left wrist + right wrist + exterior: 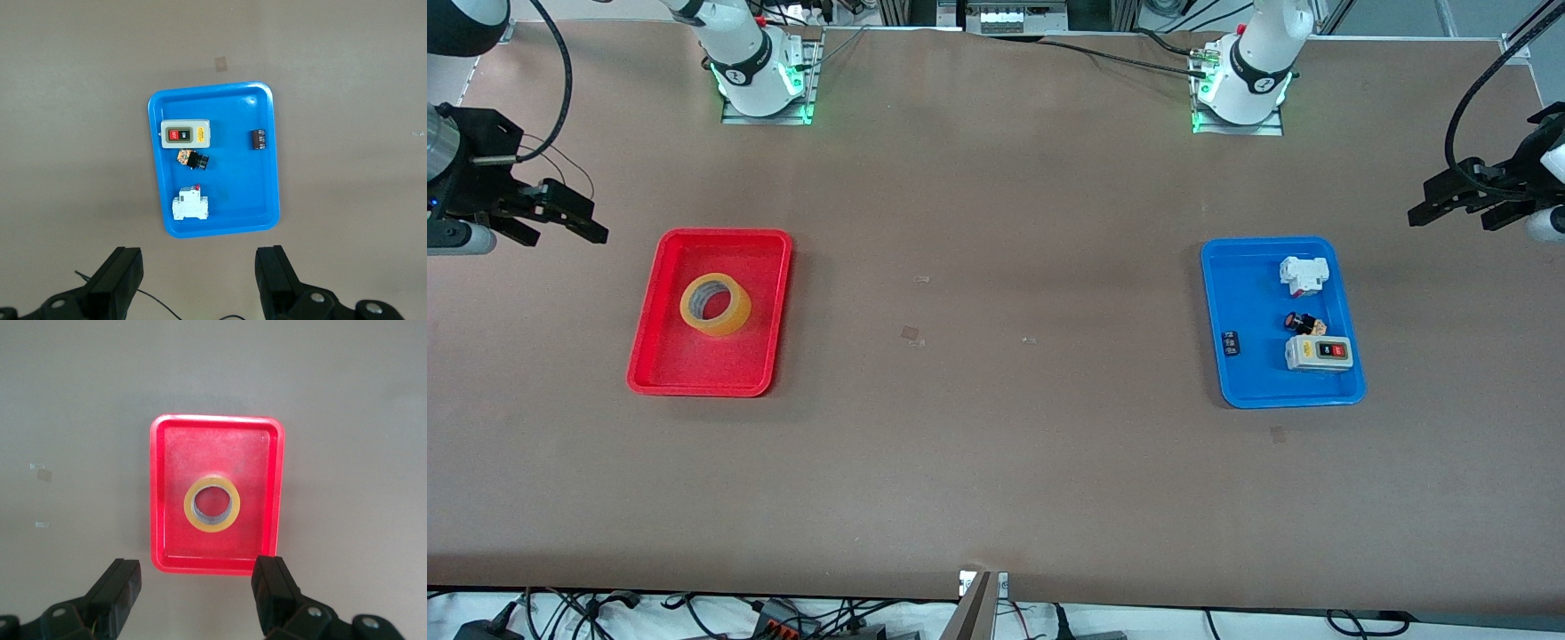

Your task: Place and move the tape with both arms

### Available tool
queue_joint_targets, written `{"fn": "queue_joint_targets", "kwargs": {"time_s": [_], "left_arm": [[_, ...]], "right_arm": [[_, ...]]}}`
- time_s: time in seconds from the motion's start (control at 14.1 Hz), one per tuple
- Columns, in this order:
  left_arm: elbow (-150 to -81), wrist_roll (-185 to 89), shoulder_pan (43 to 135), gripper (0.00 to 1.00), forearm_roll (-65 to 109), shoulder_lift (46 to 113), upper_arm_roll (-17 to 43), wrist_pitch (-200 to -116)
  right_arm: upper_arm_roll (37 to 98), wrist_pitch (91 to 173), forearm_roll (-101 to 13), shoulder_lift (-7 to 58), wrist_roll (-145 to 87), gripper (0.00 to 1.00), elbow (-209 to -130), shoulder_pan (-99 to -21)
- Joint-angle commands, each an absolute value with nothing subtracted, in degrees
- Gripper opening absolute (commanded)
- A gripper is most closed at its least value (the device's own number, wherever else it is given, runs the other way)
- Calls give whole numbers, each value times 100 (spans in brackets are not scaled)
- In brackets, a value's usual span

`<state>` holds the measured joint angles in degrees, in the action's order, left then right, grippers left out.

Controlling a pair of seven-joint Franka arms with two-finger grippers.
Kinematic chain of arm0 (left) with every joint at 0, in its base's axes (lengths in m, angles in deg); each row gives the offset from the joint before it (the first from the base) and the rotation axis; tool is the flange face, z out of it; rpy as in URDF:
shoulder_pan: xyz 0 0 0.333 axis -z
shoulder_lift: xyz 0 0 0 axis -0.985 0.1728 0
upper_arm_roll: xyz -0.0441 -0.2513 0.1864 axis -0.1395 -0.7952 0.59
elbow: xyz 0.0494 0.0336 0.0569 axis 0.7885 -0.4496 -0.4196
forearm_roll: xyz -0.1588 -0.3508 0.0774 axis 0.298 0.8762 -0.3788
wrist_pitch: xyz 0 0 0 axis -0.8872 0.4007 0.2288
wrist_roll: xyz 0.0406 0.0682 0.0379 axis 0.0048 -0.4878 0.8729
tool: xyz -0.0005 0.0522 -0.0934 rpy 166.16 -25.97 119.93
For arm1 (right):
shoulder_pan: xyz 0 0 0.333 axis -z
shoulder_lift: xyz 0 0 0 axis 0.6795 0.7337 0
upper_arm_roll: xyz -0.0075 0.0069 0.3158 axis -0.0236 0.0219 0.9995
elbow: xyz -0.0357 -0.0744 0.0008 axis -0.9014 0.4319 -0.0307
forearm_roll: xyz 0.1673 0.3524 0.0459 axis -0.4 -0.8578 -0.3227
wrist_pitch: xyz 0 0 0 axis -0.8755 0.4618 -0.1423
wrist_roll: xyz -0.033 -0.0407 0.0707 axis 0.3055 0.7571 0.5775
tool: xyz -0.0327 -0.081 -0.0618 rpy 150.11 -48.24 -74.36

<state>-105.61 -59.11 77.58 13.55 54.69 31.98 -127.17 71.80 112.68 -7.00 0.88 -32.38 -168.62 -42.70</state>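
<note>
The tape, a glossy, translucent yellow ring with a wide round hole and a grey inner core, lay flat in a shallow red plastic tray with rounded corners, toward the right arm's end of the brown, matte bench. In the right wrist view the roll sat near the tray's middle, touching none of its walls.

The right gripper hung over bare bench at about ten o'clock from the red tray, jaws apart and empty. The left gripper hung over the bench at about two o'clock from a blue plastic tray of the same shape, jaws likewise apart and empty.

In the blue tray lay a grey switch box with one red and one black button, lettered OFF and ON, a white blocky breaker, a small red-and-black push-button part and a tiny black component, all apart from one another.
</note>
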Motion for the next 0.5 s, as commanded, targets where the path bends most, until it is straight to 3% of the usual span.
{"fn": "queue_joint_targets", "kwargs": {"time_s": [0.0, 0.43], "left_arm": [[-10491, -5879, 7732, 100, 1423, 5481, 3193, -12626], [-10491, -5879, 7732, 100, 1423, 5481, 3193, -12626]], "right_arm": [[7175, 11237, -793, 35, -3113, 100, -16905, -4184], [7184, 11193, -793, 8, -3262, 100, -16826, -4192]]}}
